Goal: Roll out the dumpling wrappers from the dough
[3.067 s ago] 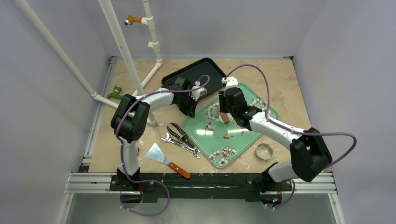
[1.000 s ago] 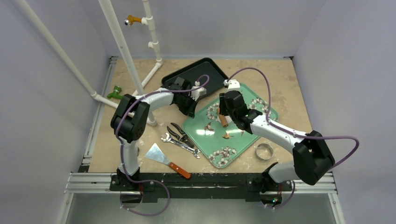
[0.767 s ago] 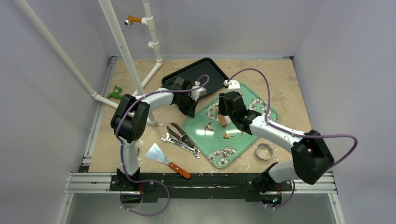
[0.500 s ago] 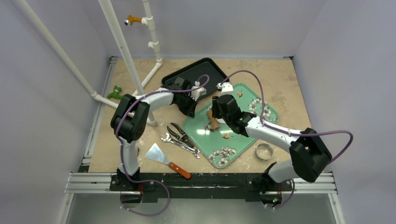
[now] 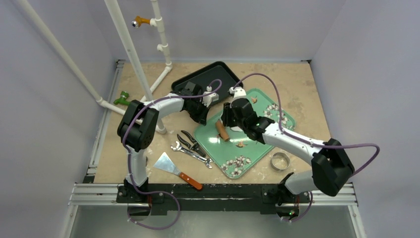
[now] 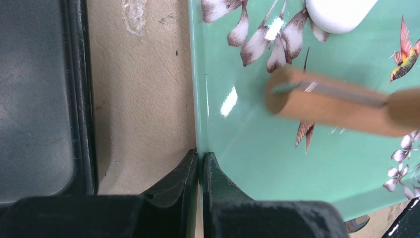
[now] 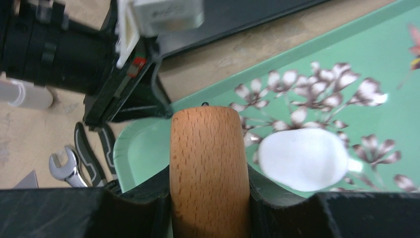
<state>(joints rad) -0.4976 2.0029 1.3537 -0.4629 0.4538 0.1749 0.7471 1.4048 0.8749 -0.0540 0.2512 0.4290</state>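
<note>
A flattened, roundish white dumpling wrapper (image 7: 302, 158) lies on the green flowered tray (image 5: 257, 148), over its blossom prints. In the left wrist view only the wrapper's (image 6: 339, 12) edge shows at the top. My right gripper (image 7: 208, 183) is shut on a wooden rolling pin (image 7: 208, 148). The pin (image 5: 221, 130) sits over the tray's left part, beside the wrapper and apart from it, and looks blurred in the left wrist view (image 6: 337, 101). My left gripper (image 6: 199, 156) is shut on the tray's left rim (image 6: 194, 99). In the top view my right arm hides part of the wrapper.
A black tray (image 5: 205, 79) lies behind the left gripper (image 5: 200, 116). Pliers (image 5: 190, 141), a wrench (image 5: 190, 153) and a scraper with an orange handle (image 5: 173, 168) lie left of the green tray. A metal ring (image 5: 280, 160) sits at its right. White pipes (image 5: 131, 54) stand at back left.
My right gripper has carried the rolling pin leftward across the tray, off the wrapper and toward the left corner. The left gripper has kept its hold on the rim.
</note>
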